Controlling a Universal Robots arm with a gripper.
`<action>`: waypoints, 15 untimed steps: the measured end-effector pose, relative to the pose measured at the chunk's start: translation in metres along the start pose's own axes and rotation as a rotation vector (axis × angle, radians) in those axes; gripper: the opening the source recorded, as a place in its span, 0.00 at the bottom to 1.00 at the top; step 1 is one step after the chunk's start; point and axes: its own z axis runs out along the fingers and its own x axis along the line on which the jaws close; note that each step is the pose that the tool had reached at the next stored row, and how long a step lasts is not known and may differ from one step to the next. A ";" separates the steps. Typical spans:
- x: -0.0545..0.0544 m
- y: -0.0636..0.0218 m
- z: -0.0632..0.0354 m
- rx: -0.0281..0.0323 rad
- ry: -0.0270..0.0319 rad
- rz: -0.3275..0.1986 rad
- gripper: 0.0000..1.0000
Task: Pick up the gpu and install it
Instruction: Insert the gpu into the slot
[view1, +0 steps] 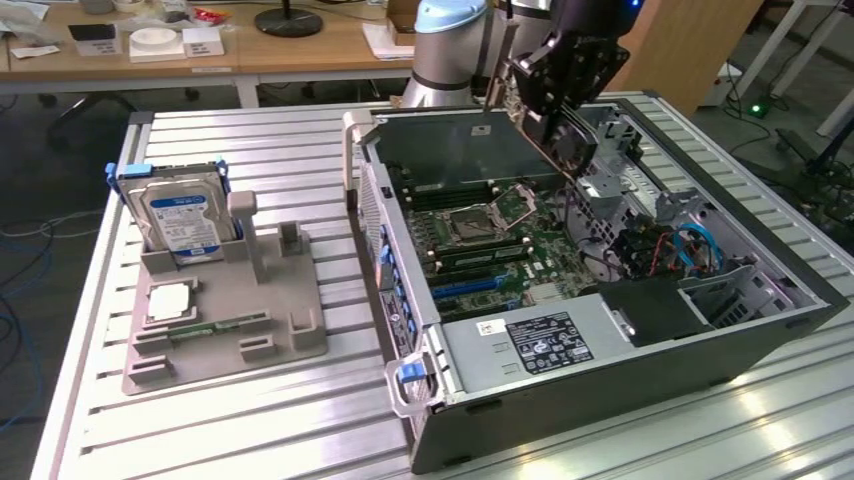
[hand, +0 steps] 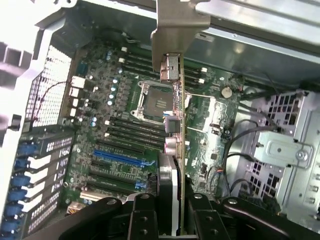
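Gpu card (hand: 172, 130) hangs in the air over the open computer box (view1: 747, 330), held up by the robot claw (hand: 172, 215). The claw is pinching the card from both sides, and its black fingers (hand: 142, 220) press on the card's two faces. The card's pale metal end (hand: 175, 30) is the end far from the claw. Below the card, and apart from it, lies the green board (hand: 125, 100) with a long blue slot (hand: 117, 157). In the exterior view the card is tilted, over the far part of the box. On the exterior view's left, a hard drive (view1: 180, 215) stands in a gray holder (view1: 267, 350) on the table (view1: 267, 430). A small green stick (view1: 214, 328) maybe lies in the holder too; it is hard to see.
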 end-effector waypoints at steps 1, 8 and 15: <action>0.000 0.0000 0.0000 -0.0002 0.0006 -0.015 0.28; 0.000 -0.0001 0.0009 -0.0131 0.0014 -0.085 0.28; 0.000 -0.0002 0.0012 -0.0172 0.0061 -0.201 0.28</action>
